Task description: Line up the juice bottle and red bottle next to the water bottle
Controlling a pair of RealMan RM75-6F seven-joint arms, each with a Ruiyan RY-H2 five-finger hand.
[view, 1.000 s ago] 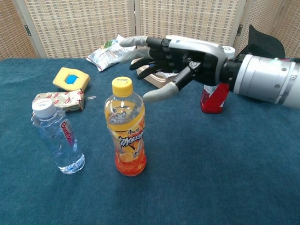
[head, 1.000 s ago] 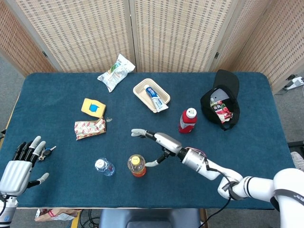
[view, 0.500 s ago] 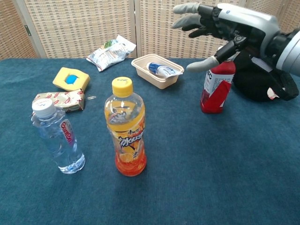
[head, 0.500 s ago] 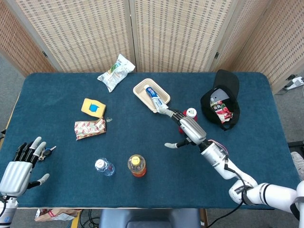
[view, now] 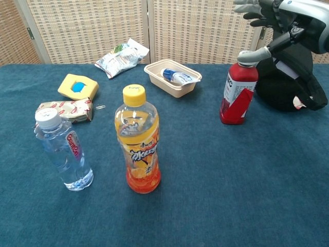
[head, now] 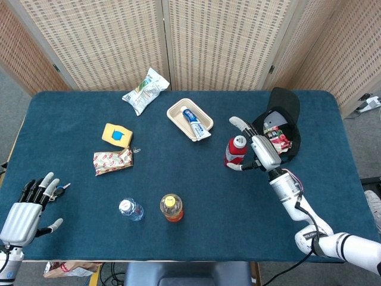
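Fingers [head: 236, 123] of the right hand [head: 260, 149] are spread and grasp nothing, having swung from beside the juice bottle [view: 138, 146] to just over the red bottle [view: 237, 93], whose cap sits behind the thumb, possibly touching. Juice bottle stands beside the water bottle [view: 62, 150] on the surface [view: 231, 185]. Left hand [head: 25, 207] rests released.

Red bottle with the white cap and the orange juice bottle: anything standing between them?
Nothing: only bare blue tablecloth lies between the red bottle and juice bottle, clearest in the chest view.
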